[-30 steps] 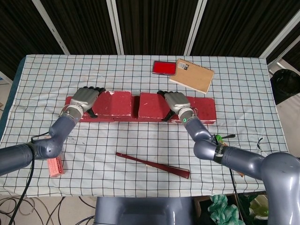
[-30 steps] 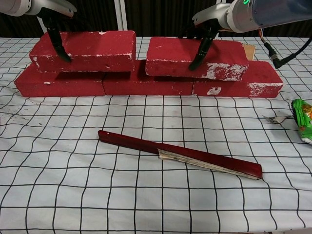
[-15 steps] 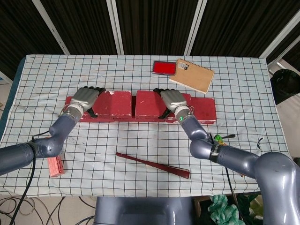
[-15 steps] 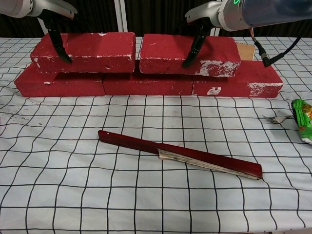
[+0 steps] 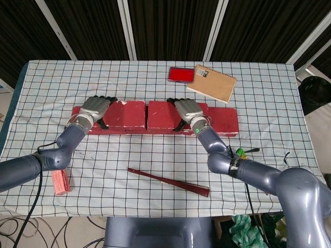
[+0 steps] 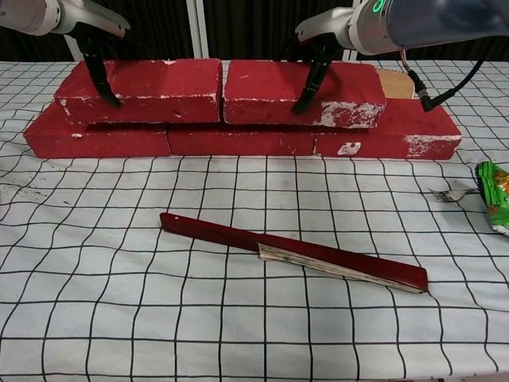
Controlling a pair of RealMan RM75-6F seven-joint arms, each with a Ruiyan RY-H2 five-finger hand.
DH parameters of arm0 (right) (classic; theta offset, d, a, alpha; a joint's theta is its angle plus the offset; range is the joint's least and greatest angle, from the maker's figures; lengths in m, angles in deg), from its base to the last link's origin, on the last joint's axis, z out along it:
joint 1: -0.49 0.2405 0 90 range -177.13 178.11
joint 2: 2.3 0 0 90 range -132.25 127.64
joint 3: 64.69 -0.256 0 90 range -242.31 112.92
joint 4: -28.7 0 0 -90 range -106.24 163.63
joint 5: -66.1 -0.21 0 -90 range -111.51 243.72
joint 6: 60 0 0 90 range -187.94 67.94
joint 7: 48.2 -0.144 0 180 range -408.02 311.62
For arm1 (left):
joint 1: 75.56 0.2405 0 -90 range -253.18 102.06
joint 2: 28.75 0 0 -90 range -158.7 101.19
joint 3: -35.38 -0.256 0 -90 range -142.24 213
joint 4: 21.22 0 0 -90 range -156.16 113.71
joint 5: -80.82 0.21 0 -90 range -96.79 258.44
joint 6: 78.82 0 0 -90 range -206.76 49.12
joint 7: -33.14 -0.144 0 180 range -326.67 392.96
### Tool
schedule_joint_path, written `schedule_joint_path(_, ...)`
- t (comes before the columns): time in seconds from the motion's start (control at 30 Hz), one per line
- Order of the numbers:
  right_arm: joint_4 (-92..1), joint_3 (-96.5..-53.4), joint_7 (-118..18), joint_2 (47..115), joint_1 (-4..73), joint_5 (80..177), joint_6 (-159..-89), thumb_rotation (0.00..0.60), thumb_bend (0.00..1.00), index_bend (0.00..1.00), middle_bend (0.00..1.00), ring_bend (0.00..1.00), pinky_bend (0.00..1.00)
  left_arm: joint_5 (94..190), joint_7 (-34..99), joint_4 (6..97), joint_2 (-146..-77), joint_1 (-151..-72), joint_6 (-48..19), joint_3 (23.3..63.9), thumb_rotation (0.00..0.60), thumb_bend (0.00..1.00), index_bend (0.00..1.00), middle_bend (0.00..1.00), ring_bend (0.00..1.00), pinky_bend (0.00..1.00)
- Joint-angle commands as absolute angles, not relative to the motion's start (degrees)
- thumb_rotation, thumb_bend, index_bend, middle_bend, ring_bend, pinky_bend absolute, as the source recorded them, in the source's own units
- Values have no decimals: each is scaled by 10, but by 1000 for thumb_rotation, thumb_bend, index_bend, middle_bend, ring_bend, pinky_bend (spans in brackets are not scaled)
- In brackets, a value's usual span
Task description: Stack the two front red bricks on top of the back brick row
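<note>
Two red bricks lie end to end on top of the back brick row [image 6: 238, 140] [image 5: 225, 120]. My left hand [image 5: 96, 107] grips the left top brick [image 6: 147, 80] [image 5: 125, 113] at its left end, fingers [image 6: 100, 70] down over its front face. My right hand [image 5: 187, 109] grips the right top brick [image 6: 274, 83] [image 5: 161, 114] near its middle, fingers [image 6: 310, 78] draped over the front. The two top bricks almost touch at the centre. The row's right brick [image 6: 390, 137] sticks out uncovered beyond the right top brick.
A closed dark red fan [image 6: 294, 255] [image 5: 168, 182] lies on the checked cloth in front of the bricks. A fork and green packet [image 6: 493, 195] sit at the right. Behind the row are a red case [image 5: 181, 74] and a brown notebook [image 5: 212, 82]. A pink object [image 5: 61, 182] lies front left.
My right hand has slid its brick leftward along the row until it nearly meets the left top brick. The left brick shifted slightly right.
</note>
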State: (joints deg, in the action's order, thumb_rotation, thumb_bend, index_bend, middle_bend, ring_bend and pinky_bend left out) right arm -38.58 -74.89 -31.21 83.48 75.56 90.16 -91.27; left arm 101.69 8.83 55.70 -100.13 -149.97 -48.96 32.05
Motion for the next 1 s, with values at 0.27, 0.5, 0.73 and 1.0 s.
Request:
schedule_joint_path(0.27, -365, -753, -324, 844, 755, 913, -904, 600, 320, 294, 344, 386, 385, 1012, 94, 537, -1014, -1509, -496, 317, 600, 255, 143, 192, 117, 232)
schedule_joint_path(0.5, -353, -756, -335, 850, 754, 926, -896, 600, 320, 295, 344, 386, 385, 1009, 100, 526, -1027, -1514, -500, 316, 600, 255, 143, 192, 117, 232)
schedule_joint_path(0.73, -341, -753, -339, 853, 752, 932, -891, 600, 320, 295, 344, 386, 385, 1009, 102, 514, -1038, -1518, -501, 312, 600, 255, 142, 192, 117, 232)
schedule_joint_path(1.0, -336, -750, -340, 857, 754, 930, -889, 600, 320, 295, 344, 386, 385, 1005, 103, 518, -1039, -1522, -497, 307, 600, 255, 142, 191, 117, 232)
